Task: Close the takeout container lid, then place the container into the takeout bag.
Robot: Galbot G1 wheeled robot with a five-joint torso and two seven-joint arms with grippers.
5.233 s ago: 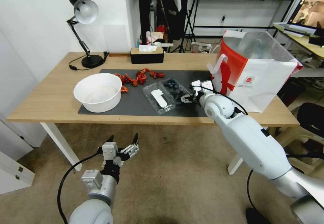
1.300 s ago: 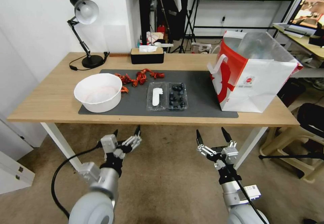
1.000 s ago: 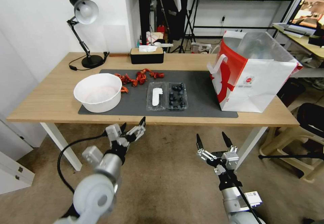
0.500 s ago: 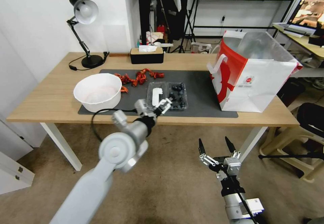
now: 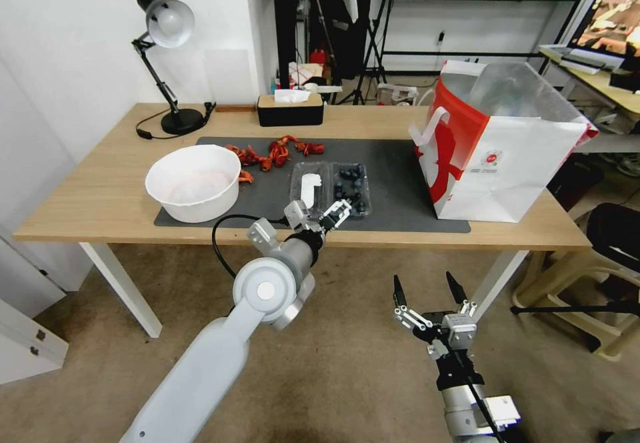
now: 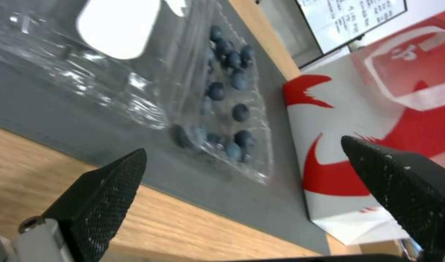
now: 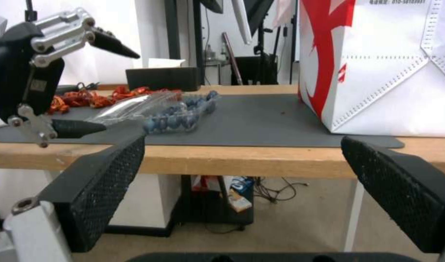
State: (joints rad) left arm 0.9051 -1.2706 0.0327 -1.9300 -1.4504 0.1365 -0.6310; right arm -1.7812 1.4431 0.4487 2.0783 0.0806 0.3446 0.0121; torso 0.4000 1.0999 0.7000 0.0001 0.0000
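At near edge of grey mat: left gripper [image 5: 325,214], jaws spread, nothing between them; hovers just in front of the takeout container, at its near end.
Container pos: takeout container [image 5: 331,189] lies open and flat on the grey mat [image 5: 393,183], mid-table, between white bowl [image 5: 193,181] and takeout bag [image 5: 500,146].
Halves: lid [image 5: 309,189] w/ white label is on robot's left; berry tray [image 5: 351,189] on robot's right, toward the bag. Hinge runs btwn them.
Long axis: runs front-to-back, i.e. away from robot; hinge line follows same direction.
Direction from claw: container sits straight ahead of left gripper [image 6: 242,171]; in left wrist view the open fingers frame the berry tray [image 6: 229,105] corner, lid [image 6: 101,54] off to one side.
Nearer arm: left, by far. Right gripper [image 5: 430,296] is parked low, below table edge, jaws apart, empty; well apart from container.
Right wrist view: right gripper [image 7: 242,174] looks level across tabletop at takeout container [image 7: 164,109], w/ left gripper [image 7: 62,80] beside it.
Key relation (judgement): lid must swing over hinge toward bag side, so claw prob. needs to get to lid's outer edge, left of where it hovers.
Bag: takeout bag [image 6: 377,120] upright, mouth open, right of container, not touching.
Progress (judgement): lid not yet closed; nothing bagged.
Risk (judgement): thin clear plastic may slide on mat when pushed.
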